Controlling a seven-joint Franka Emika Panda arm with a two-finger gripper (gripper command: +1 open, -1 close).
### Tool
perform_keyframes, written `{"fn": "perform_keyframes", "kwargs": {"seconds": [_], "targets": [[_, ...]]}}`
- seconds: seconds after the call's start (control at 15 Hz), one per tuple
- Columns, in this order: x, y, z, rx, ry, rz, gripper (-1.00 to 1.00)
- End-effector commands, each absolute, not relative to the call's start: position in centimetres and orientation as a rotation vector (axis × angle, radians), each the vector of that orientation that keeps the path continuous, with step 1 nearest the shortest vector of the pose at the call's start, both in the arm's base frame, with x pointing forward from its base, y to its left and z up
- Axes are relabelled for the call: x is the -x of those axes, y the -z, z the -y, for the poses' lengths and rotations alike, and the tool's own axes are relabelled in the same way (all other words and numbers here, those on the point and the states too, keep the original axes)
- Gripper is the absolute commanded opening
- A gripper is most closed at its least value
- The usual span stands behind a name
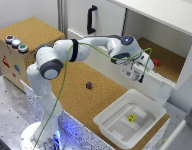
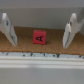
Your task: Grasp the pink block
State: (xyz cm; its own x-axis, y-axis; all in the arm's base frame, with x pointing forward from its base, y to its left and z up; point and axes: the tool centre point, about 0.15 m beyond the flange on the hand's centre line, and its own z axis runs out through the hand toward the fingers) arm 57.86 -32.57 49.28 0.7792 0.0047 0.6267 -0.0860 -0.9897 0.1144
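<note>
The pink block (image 1: 156,62) is a tiny reddish cube on the cork floor inside the open cabinet at the exterior view's right. In the wrist view the pink block (image 2: 39,36) shows a dark mark on its near face and sits on cork beyond a white ledge. My gripper (image 1: 141,75) hangs in front of the cabinet opening, short of the block. In the wrist view my gripper (image 2: 39,43) is open and empty. Its fingers (image 2: 71,31) stand wide on either side of the block and do not touch it.
A dark purple cube (image 1: 89,85) lies on the cork table. A yellow cube (image 1: 131,118) lies in the white bin (image 1: 152,108) below the gripper. The cabinet's white front ledge (image 2: 42,59) runs between gripper and block. A cork box with buttons (image 1: 16,43) stands at the left.
</note>
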Motion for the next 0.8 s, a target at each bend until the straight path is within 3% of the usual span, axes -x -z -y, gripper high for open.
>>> {"fn": "perform_keyframes", "kwargs": {"seconds": [0.0, 0.2, 0.73], "targets": [[-67.5, -50.1, 35.8, -3.01, -1.014, -0.014, 1.0], [-70.9, -50.4, 36.5, -3.079, -0.938, 0.007, 1.0], [-71.6, -47.8, 35.6, -3.109, -0.865, 0.034, 1.0]]}}
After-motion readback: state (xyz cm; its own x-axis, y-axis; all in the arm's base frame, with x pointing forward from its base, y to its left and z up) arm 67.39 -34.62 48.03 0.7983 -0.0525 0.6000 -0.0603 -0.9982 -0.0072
